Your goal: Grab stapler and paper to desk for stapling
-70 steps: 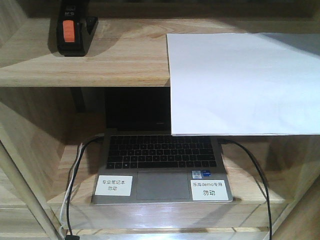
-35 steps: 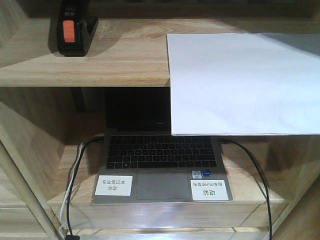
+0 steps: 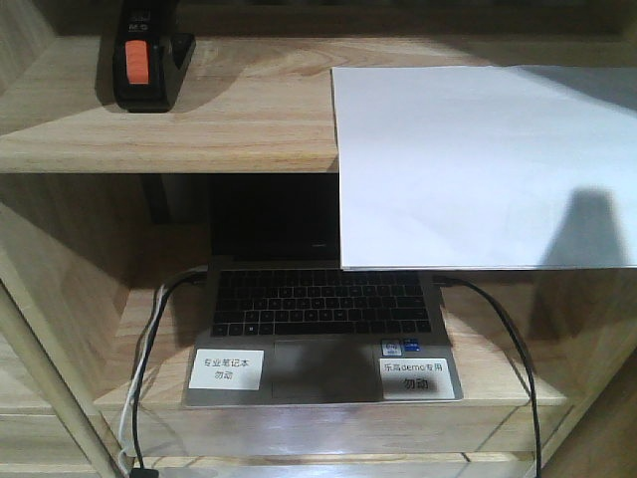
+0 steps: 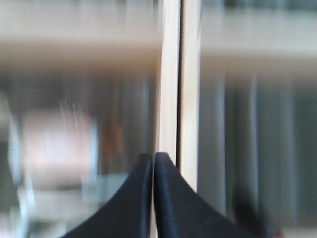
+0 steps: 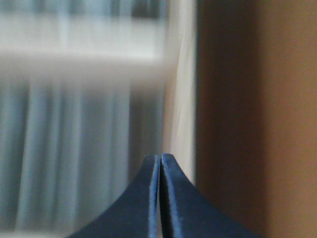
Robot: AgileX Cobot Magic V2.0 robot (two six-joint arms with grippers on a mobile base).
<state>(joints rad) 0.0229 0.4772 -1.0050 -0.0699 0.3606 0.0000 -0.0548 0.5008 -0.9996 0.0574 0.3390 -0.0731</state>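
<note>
Front-facing view: new shadow [image 3: 593, 231] on paper [image 3: 468, 159]

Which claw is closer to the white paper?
Probably right, but unsure. Neither claw shows beside the paper in the front view; only a shadow falls on its right part. The right claw and left claw, both shut, see just blur.

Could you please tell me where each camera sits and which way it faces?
Exterior front-facing: off the arms, facing a wooden shelf with stapler, paper and laptop; no robot part shows.
Left wrist: behind the shut left end effector, facing a pale upright strip.
Right wrist: behind the shut right end effector, facing a pale strip beside a brown panel.
Shared: both wrist views show shut fingertips.
</note>
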